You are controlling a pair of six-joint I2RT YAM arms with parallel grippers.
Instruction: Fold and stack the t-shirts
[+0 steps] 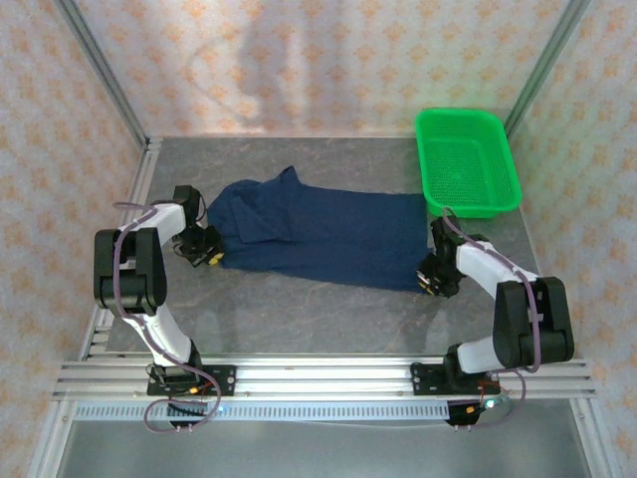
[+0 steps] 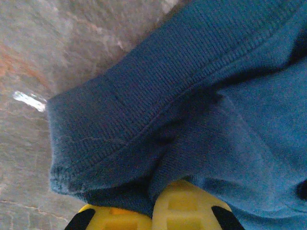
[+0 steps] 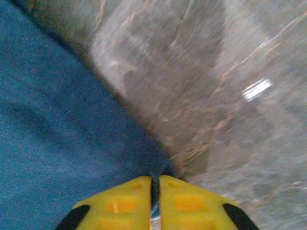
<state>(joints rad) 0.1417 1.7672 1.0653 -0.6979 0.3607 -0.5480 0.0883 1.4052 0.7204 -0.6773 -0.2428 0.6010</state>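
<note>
The dark blue t-shirt (image 1: 328,234) lies in the middle of the grey table (image 1: 299,314). In the top view it stretches long from left to right. Its left part is bunched and lumpy, and its right part lies flat. The green mesh basket (image 1: 468,206) sits in the upper right of that view, right by the shirt's far right corner. I cannot tell if they touch.

The left gripper (image 1: 206,254) is down low at the left end of the shirt. In the left wrist view its yellow fingers (image 2: 184,208) are at the bottom of the frame. A thin fold of smooth cloth is tucked between them, so this gripper is pinching the shirt.

The right gripper (image 1: 430,279) is down low at the lower right corner of the shirt. In the right wrist view its two fingers (image 3: 127,203) are almost together at the bottom middle. Just a thin bit of the shirt's edge is caught in the crack.

I think this is a short pull to bring the shirt nearer, with one gripper holding each end of the near edge. Next, I guess, both need to open and let go of that edge. The right pinch looks small, so it could slip out. The lumpy left part may need smoothing too.
</note>
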